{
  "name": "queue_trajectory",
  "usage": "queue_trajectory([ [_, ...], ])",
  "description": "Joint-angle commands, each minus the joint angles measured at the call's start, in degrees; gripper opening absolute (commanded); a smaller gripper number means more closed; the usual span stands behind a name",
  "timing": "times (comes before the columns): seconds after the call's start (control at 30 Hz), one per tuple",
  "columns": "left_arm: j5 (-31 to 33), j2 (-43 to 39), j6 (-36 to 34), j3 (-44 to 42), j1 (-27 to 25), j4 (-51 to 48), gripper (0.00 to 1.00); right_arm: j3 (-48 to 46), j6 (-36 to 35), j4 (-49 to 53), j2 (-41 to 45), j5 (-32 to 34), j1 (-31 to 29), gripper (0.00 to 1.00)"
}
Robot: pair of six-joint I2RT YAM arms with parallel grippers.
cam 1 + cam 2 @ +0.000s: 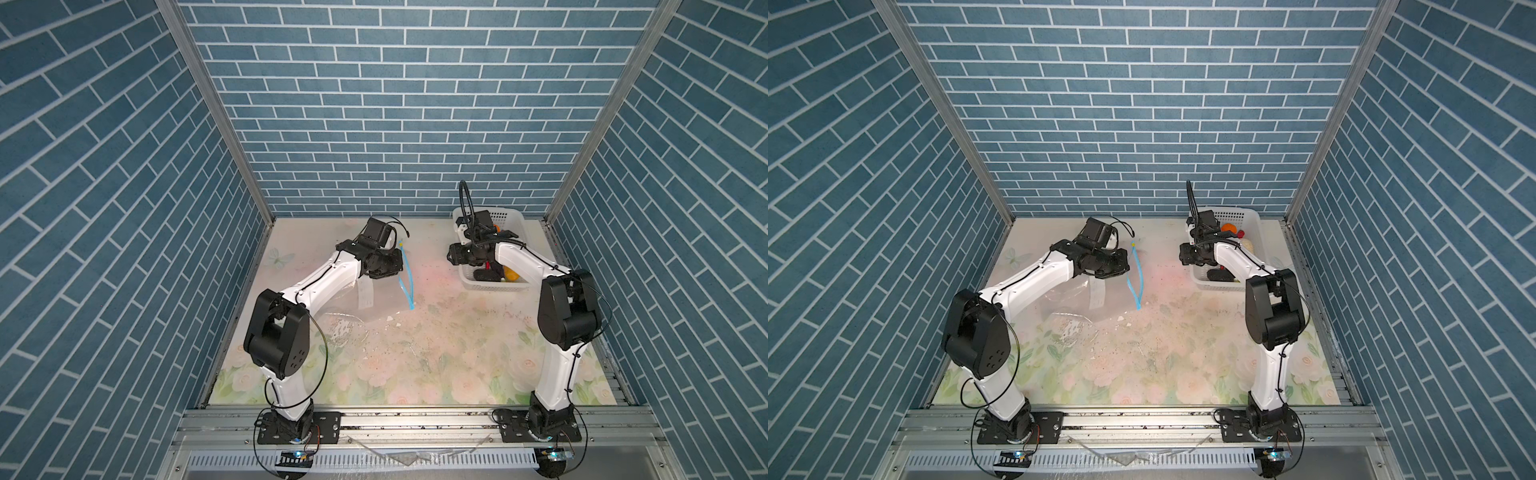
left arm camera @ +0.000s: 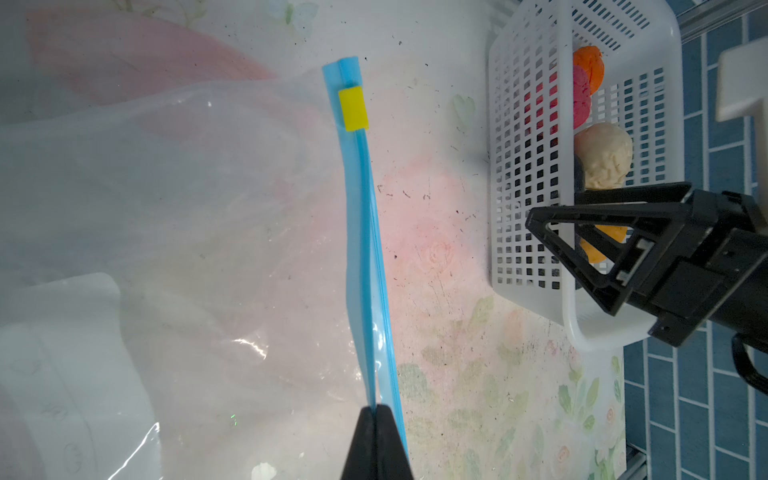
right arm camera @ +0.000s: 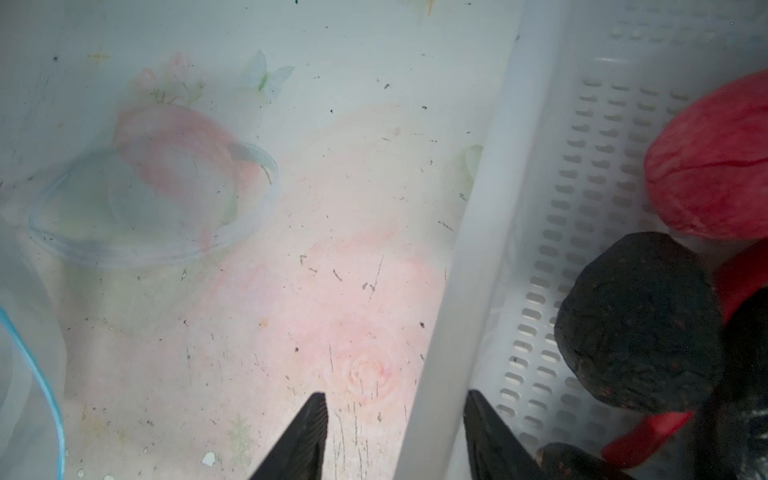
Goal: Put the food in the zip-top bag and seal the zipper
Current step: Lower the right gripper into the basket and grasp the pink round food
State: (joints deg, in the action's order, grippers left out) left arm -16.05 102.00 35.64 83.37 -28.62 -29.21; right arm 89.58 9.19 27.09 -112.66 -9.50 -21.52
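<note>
Left gripper, jaws closed, is pinching the limp zip-top bag, frame centre-left, by its zipper; right gripper, jaws half parted, empty, is hovering at the basket rim; food inside is looking light, squashy: grasp mid-body

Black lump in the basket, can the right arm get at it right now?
Probably yes. The right pincer is open at the rim of the basket, the black lump lies just inside, and nothing covers it.
</note>
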Motion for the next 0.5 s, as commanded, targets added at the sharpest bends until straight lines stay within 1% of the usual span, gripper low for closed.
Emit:
queue_trajectory([
  [0.0, -0.4, 0.4, 0.2, 0.1, -0.6, 0.4, 0.01, 1.2, 0.3, 1.3, 0.8, -1.3, -0.7, 0.56],
  [0.1, -0.6, 0.4, 0.2, 0.2, -0.8, 0.6, 0.01, 1.7, -0.5, 2.1, 1.7, -0.7, -0.7, 0.57],
  [0.2, -0.8, 0.5, 0.1, 0.2, -1.1, 0.7, 0.01, 3.3, -2.1, 4.8, 2.4, 1.3, -0.6, 0.6],
  [0.3, -1.0, 0.6, 0.1, 0.2, -1.5, 1.0, 0.01, 4.1, -3.6, 6.5, 3.4, 3.9, -0.4, 0.61],
  [0.47, -1.1, 1.1, 0.2, 0.5, -2.4, 1.4, 0.01, 4.1, -4.1, 6.4, 4.3, 6.8, 0.7, 0.61],
])
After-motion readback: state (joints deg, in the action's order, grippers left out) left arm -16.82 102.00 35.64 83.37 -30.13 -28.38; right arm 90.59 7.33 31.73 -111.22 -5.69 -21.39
